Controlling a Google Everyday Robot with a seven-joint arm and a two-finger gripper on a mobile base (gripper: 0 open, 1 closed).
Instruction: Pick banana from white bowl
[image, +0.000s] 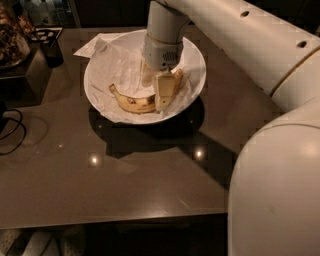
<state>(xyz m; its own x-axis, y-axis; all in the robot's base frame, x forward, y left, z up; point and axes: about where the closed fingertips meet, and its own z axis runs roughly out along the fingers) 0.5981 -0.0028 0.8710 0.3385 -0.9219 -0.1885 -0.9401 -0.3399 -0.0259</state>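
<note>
Big dark table (125, 190) fills the view, and the white robot arm (260, 55) sweeps in from the right. Near the table's far edge sits the white bowl (197, 60), lined with crumpled paper (120, 65). The banana (132, 104) lies in the bowl's near half, stem to the left. The gripper (154, 95) is down in the bowl, fingers spread, one on each side of the banana's right half.

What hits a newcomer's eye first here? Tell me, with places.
The bulky white arm stretches in from the right, filling that side. Its gripper is down inside the white bowl at top centre, right over the spotted yellow banana lying on crumpled paper.
</note>
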